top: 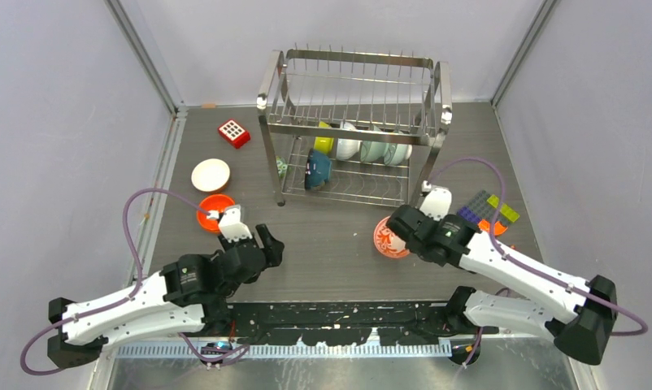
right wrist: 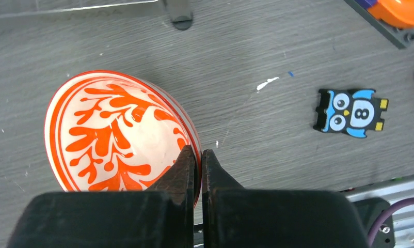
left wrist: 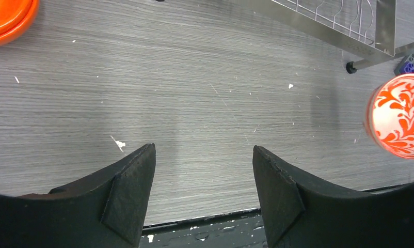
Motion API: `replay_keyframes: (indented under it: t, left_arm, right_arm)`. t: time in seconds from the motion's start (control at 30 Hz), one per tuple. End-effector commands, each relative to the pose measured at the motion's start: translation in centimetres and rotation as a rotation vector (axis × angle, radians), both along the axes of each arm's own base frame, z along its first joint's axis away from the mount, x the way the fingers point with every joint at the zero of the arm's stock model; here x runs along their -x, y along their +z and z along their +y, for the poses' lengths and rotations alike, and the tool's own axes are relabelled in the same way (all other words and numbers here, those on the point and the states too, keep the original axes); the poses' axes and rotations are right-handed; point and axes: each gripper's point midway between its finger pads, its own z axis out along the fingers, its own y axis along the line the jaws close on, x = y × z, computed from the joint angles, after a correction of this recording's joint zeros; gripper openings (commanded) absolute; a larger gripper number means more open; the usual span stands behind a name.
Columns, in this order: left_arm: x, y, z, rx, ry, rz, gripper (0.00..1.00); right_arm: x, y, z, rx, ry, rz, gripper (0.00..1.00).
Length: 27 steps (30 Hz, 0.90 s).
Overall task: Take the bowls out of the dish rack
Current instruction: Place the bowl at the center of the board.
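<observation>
The steel dish rack (top: 355, 122) stands at the back middle, with several bowls in its lower tier: lime-yellow (top: 325, 140), white (top: 347, 145), pale teal (top: 374, 149) and dark blue (top: 317, 169). A white bowl (top: 210, 175) and an orange bowl (top: 212, 211) sit on the table at the left. My right gripper (right wrist: 198, 153) is shut on the rim of the red-and-white patterned bowl (right wrist: 117, 132), which is held above the table in front of the rack (top: 386, 237). My left gripper (left wrist: 204, 152) is open and empty above bare table, right of the orange bowl (left wrist: 9, 20).
A red block with white dots (top: 234, 132) lies left of the rack. Flat coloured toy bricks (top: 489, 211) lie at the right with an orange piece (right wrist: 401, 11). A blue owl tile (right wrist: 350, 112) lies right of the patterned bowl. A rack foot (left wrist: 352, 67) is near the left gripper.
</observation>
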Motion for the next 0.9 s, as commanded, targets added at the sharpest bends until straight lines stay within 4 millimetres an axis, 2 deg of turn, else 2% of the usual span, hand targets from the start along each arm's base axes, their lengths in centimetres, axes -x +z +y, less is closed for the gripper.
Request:
replay_keyframes:
  t: [0.0,0.4,0.5,0.63,0.87]
  left_arm:
    - [-0.7,-0.1,0.6,-0.011,0.057,-0.024,0.7]
    - [-1.2,-0.6,-0.2,-0.055,0.085,-0.009,0.7]
    - [-1.2,-0.9,-0.4,-0.049,0.082,-0.007,0.7]
    - [-1.2,-0.8,-0.6,-0.035,0.079,-0.006,0.71]
    - [-1.0,-1.0,-0.3,-0.023,0.087,0.003,0.7]
  right_arm:
    - [-0.9,1.4,-0.6,-0.138,-0.159,-0.078,0.01]
    - [0.2,1.8,-8.3,-0.062,-0.466,-0.107,0.0]
    - [-0.5,2.3,-9.7,-0.045,-0.522,-0.131,0.0]
    - [-2.1,1.7,-11.5,0.0,-0.592,-0.117,0.0]
    - [-6.0,1.7,-14.2,-0.004,-0.756,-0.217,0.01]
